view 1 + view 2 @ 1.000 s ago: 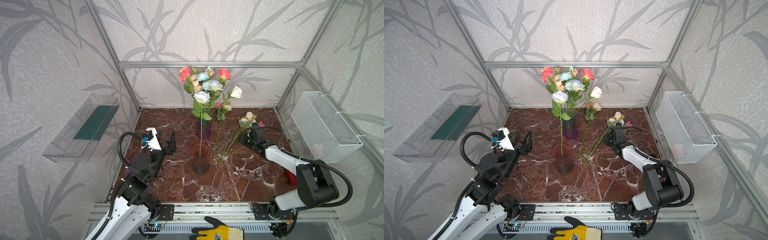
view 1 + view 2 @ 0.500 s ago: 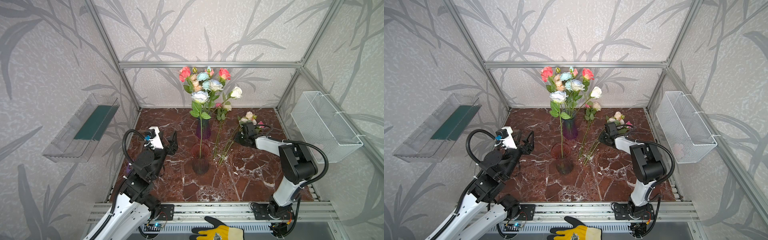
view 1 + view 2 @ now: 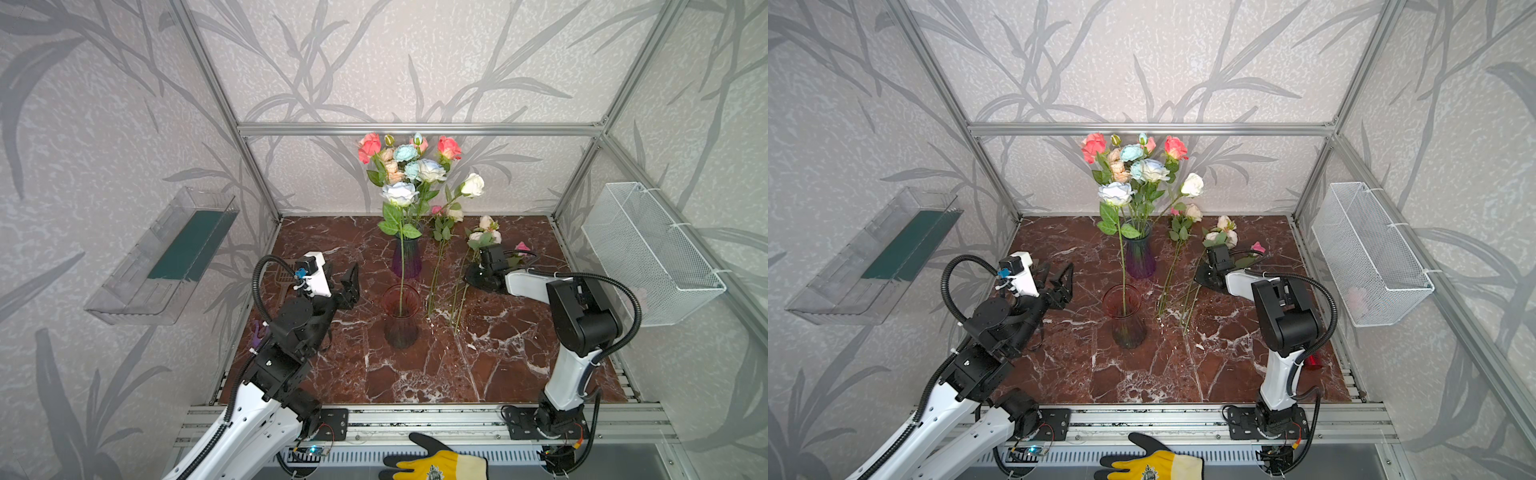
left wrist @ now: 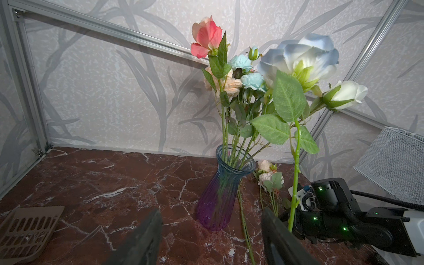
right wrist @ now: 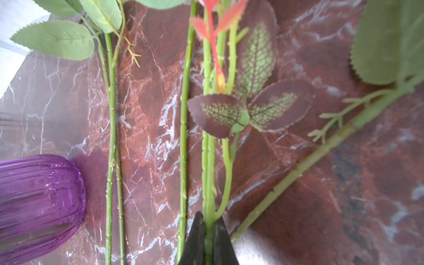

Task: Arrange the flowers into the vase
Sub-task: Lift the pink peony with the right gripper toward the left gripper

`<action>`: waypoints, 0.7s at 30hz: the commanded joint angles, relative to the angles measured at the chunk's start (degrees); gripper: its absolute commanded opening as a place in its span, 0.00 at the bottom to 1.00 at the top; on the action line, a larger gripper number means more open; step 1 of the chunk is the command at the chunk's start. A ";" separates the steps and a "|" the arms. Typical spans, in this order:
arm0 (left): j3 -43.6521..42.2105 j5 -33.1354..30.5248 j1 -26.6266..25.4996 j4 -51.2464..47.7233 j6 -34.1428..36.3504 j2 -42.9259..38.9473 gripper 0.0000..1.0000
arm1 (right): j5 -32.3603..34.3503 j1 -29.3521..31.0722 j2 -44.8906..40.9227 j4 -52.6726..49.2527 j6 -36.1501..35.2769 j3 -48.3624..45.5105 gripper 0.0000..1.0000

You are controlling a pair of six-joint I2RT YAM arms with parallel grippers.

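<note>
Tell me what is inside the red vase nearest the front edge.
The red vase holds one pale blue rose, its green stem standing upright. Nothing else shows in it; the dark glass base hides the stem's foot.

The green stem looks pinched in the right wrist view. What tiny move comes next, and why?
Probably a small lift: the right end effector is shut on a stem lying on the table beside loose stems, not yet in the red vase.

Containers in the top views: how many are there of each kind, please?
Vases: 2 (purple vase, red vase)
Wire basket: 1
Clear tray: 1
Total: 4
</note>
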 commanded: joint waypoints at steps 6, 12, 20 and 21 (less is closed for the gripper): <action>1.37 1.41 0.46 0.08 -0.74 0.82 0.69 | -0.11 -0.16 -9.38 1.95 -0.44 -3.64 0.00; 1.54 3.41 0.58 0.40 -0.83 1.53 0.69 | -0.45 -0.13 -16.73 1.72 -1.76 -6.14 0.00; 1.47 9.02 0.61 2.00 -0.48 1.97 0.68 | 1.32 0.72 -32.92 5.44 -3.35 -14.97 0.00; 1.38 10.25 0.62 2.46 -0.43 1.92 0.68 | 1.79 1.03 -35.41 5.35 -3.85 -15.78 0.00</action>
